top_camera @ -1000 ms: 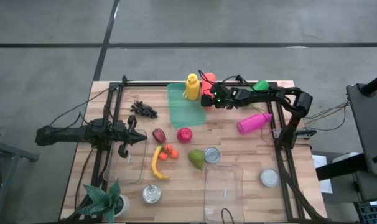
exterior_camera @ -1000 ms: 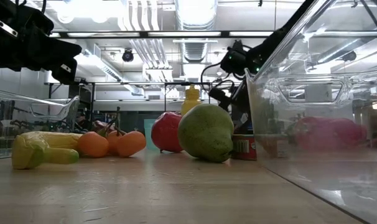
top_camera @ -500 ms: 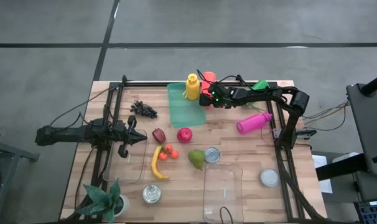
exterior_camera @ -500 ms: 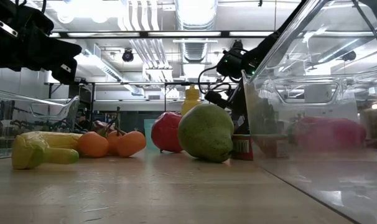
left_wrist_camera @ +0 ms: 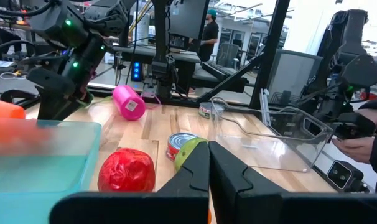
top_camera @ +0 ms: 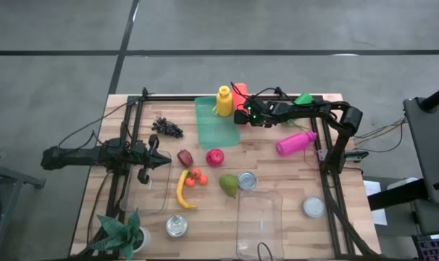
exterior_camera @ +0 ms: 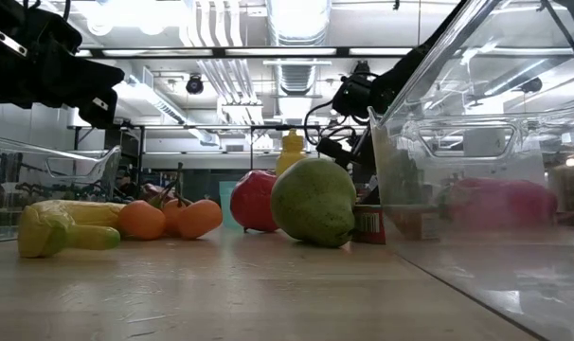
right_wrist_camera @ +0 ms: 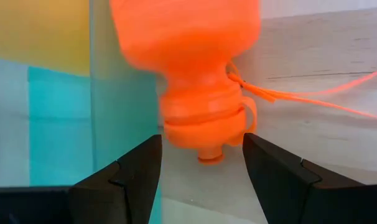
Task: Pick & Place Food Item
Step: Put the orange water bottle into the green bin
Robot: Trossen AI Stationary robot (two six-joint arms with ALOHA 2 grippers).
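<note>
An orange bottle (top_camera: 238, 89) (right_wrist_camera: 185, 68) is at the table's far side, just right of a yellow bottle (top_camera: 224, 100) and a teal tray (top_camera: 216, 129). My right gripper (top_camera: 242, 109) (right_wrist_camera: 201, 155) is part open around the orange bottle's cap end. My left gripper (top_camera: 163, 161) (left_wrist_camera: 208, 168) waits at the table's left side, level and shut on nothing. On the boards lie grapes (top_camera: 167, 127), a red fruit (top_camera: 214, 156), a banana (top_camera: 182, 190), tomatoes (top_camera: 196, 177) and a pear (top_camera: 228, 185). My right gripper has the orange bottle's cap and neck (right_wrist_camera: 201, 134) between its two fingers (right_wrist_camera: 129, 171), one on each side. The fingers slant down from the table's right toward its far left and lie along the bottle. The body stretches away beyond them; whether its base rests on anything is hidden.
A pink bottle (top_camera: 295, 142) lies near the right arm. A tin can (top_camera: 247, 180) stands by the pear. Clear bins sit at the near middle (top_camera: 259, 221) and near left (top_camera: 151, 192). A plant (top_camera: 122, 232) and two more cans (top_camera: 177, 226) (top_camera: 314, 207) are along the near edge.
The orange bottle in my right gripper has stayed beside the yellow bottle. The gripper's opening stays the same.
</note>
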